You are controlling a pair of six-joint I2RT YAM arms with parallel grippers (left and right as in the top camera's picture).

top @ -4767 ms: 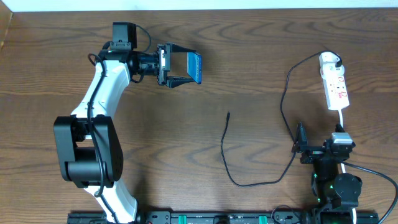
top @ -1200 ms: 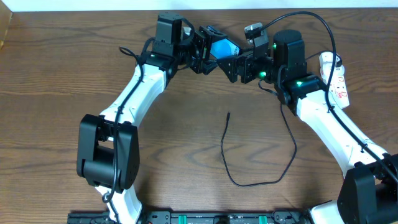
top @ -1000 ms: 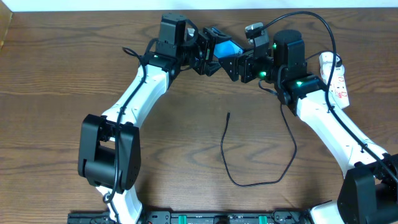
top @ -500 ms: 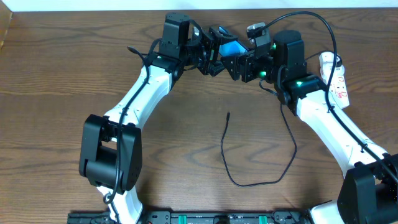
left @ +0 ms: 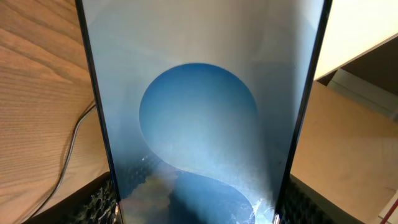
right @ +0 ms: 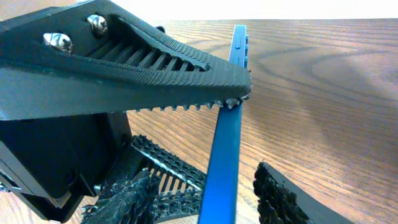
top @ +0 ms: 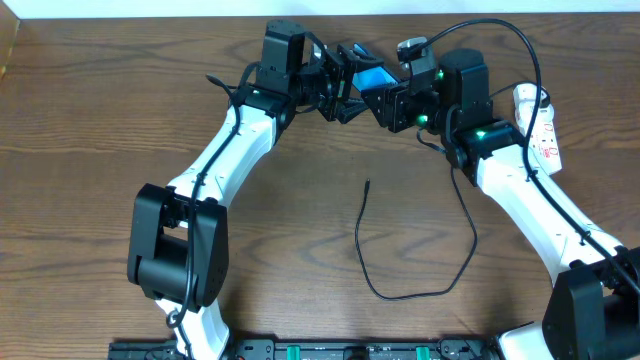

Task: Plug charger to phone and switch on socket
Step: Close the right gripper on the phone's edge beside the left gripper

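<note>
My left gripper [top: 350, 82] is shut on the phone [top: 372, 77] and holds it above the far middle of the table. The blue screen [left: 199, 112] fills the left wrist view between my left fingers [left: 99, 200]. My right gripper [top: 386, 98] straddles the phone's other end. In the right wrist view the phone's blue edge [right: 227, 137] stands between the right fingers [right: 280, 193], with a gap on each side, so the right gripper [right: 208, 199] is open. The charger [top: 365, 240] lies as a loose black loop on the table, its plug tip [top: 367, 183] free. The socket [top: 540, 135] lies at the far right.
A toothed left finger [right: 124, 68] crosses the top of the right wrist view, touching the phone's edge. The charger's cable runs under my right arm toward the white adapter [top: 530, 97] at the socket. Bare wooden table [top: 100, 150] spreads to the left and front.
The left arm carried the phone a little to the right, up to the right gripper. The right jaws have narrowed around the phone's end. The charger has not moved.
</note>
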